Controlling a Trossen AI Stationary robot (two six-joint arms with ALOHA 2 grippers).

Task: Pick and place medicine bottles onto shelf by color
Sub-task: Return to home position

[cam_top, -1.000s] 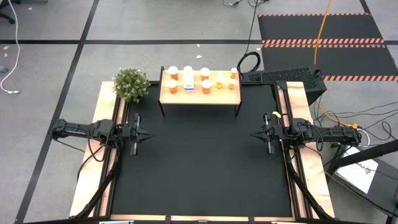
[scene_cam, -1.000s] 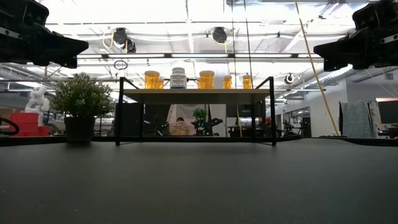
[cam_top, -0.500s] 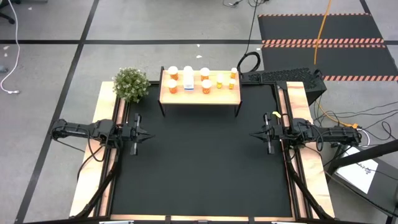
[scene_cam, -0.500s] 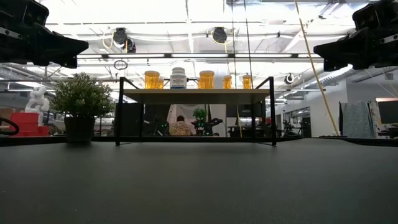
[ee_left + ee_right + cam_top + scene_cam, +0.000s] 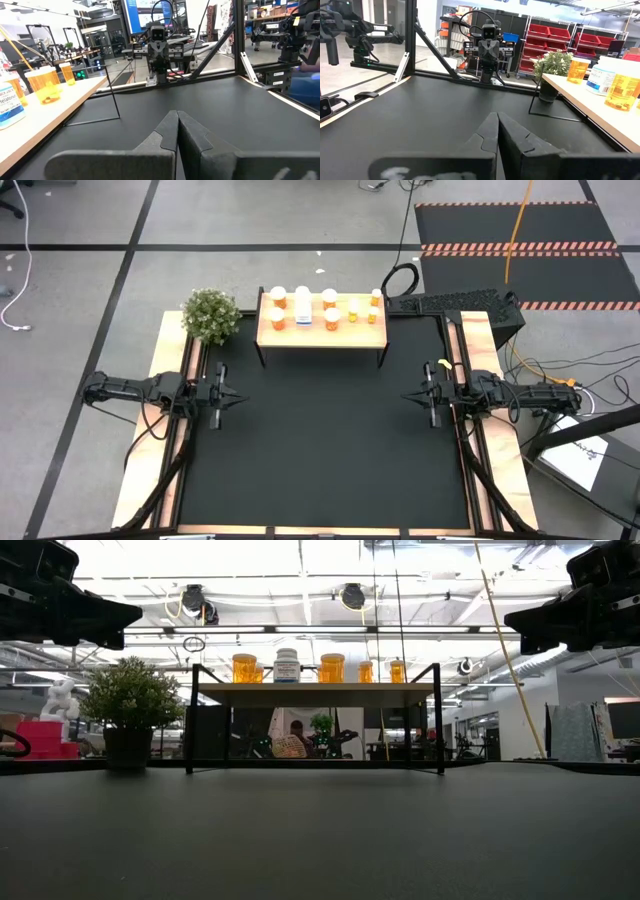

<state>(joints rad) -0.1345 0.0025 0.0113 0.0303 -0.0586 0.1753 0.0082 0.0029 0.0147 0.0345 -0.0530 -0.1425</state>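
Observation:
The light-wood shelf (image 5: 322,328) on thin black legs stands at the table's far edge. On it stand several medicine bottles: orange ones with white caps (image 5: 329,317), small orange ones (image 5: 353,315) and a white one (image 5: 302,307). They also show in the low view (image 5: 286,665). My left gripper (image 5: 243,394) is shut and empty at the table's left side. My right gripper (image 5: 405,396) is shut and empty at the right side. Both hover above the black mat, pointing at each other.
A small potted plant (image 5: 210,315) stands left of the shelf at the far left corner. The black mat (image 5: 320,440) lies between the arms. Pale wooden side rails (image 5: 160,430) run along both sides. A person shows beyond the table in the low view (image 5: 295,740).

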